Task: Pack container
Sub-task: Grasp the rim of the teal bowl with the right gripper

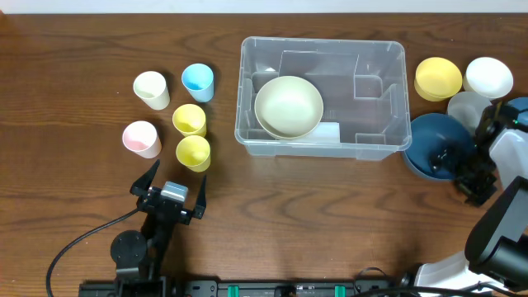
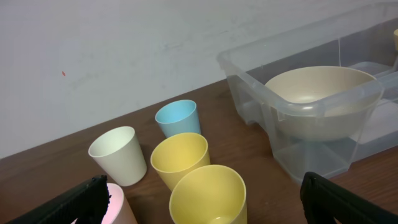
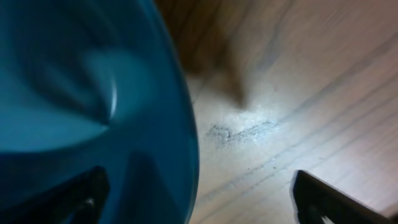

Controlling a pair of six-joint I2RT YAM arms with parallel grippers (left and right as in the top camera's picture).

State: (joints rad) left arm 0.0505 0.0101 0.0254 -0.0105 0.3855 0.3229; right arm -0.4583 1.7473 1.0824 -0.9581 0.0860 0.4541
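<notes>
- Overhead: the container (image 1: 371,111) sits mid-desk with a cream bowl (image 1: 288,106) in its left half. The right tool (image 1: 458,165) is at the dark blue bowl (image 1: 429,140), just beside the container's right wall. The left tool (image 1: 177,176) hovers spread near the cups (image 1: 189,120).
- Left wrist: the left tool (image 2: 203,186) is wide open and holds nothing, with a yellow cup (image 2: 208,196) just ahead.
- Right wrist: the right tool (image 3: 193,199) stands open astride the bowl's rim, not yet pinched. Seat it deeper, close squarely, lift above the wall, then lower the bowl into the free right half.
</notes>
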